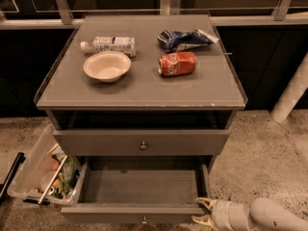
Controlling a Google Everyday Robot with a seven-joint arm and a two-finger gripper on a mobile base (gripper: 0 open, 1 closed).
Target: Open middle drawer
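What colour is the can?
The can is red in the camera view; the tool sits bottom right.

Gripper (204,211), at the right front corner of the open middle drawer (144,186): pale yellow fingers, spread apart, on an off-white arm (269,215).
Drawer just left of it: plain mid-grey, no pattern.
Above and left of the gripper, on the grey cabinet top (144,88):
- cream bowl (107,66)
- red can (177,63) with white lettering
- blue-and-white crumpled bag (185,39)
- clear bottle (109,45) with a white label

Far left of the gripper: clear bin (24,177), mixed-colour contents.
Floor (260,148): speckled beige.
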